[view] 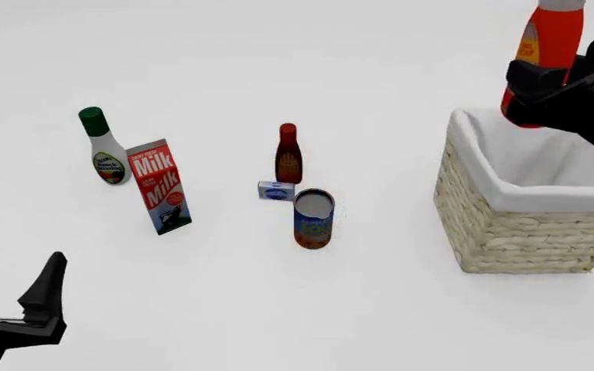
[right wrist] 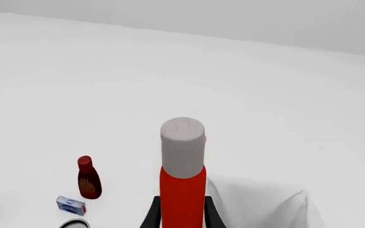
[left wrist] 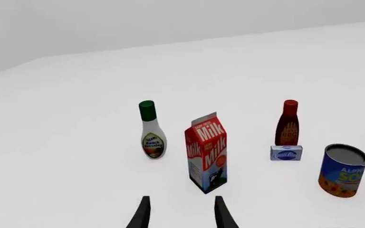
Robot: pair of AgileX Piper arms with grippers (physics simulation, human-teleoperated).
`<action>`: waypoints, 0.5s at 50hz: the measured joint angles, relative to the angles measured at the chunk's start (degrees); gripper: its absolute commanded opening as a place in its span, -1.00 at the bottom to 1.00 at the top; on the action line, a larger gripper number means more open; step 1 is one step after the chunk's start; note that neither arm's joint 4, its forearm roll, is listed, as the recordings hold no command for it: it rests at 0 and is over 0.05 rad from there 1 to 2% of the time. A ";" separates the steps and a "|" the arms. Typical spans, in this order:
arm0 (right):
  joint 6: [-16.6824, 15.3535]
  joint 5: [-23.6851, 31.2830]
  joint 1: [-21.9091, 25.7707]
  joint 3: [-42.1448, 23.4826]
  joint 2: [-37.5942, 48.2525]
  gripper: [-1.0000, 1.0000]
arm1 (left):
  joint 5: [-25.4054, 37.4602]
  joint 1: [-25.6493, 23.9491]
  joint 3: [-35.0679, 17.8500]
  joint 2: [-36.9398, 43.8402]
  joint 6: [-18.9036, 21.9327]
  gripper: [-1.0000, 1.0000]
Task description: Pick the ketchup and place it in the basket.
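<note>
Ketchup [view: 547, 54] is clamped in your right gripper [view: 544, 89], held in the air above the far-left corner of the basket [view: 503, 232] as the front view shows it. The bottle stands close to upright, leaning slightly, with its whitish-grey cap up and partly cut by the top edge of that view; the small yellow label faces the camera's left. In the right wrist view the red body [right wrist: 182, 197] rises between the two dark fingers [right wrist: 152, 216], which press on either side of it, and the cap fills the centre of the picture. You can see a corner of the white cloth lining [right wrist: 258, 199] just beyond the bottle there.

The basket sits at the right side of the table [view: 276, 309], its lining folded over the rim. Nothing of its floor can be made out.

Your left gripper [view: 16, 297] hovers low at the near-left of the table with its jaws spread apart and nothing between them. It is well apart from every object.

Near the table's middle stands a slim dark bottle [view: 288, 154] with a red cap, a small blue-and-white box [view: 275, 190] just in front of it, and a soup can [view: 314, 219] beside the box. Further left stand a milk carton [view: 158, 185] and a white bottle with a green cap [view: 103, 147], close together.
</note>
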 measured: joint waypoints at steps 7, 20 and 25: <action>0.17 -0.21 -1.94 -0.06 0.34 -1.00 | -0.72 0.14 0.05 0.80 0.13 1.00; 0.14 -1.41 -5.36 0.54 1.09 -1.00 | -1.30 0.28 0.10 1.46 0.33 1.00; 0.13 -2.33 -6.52 1.08 1.62 -1.00 | -1.45 0.35 0.11 1.65 0.40 1.00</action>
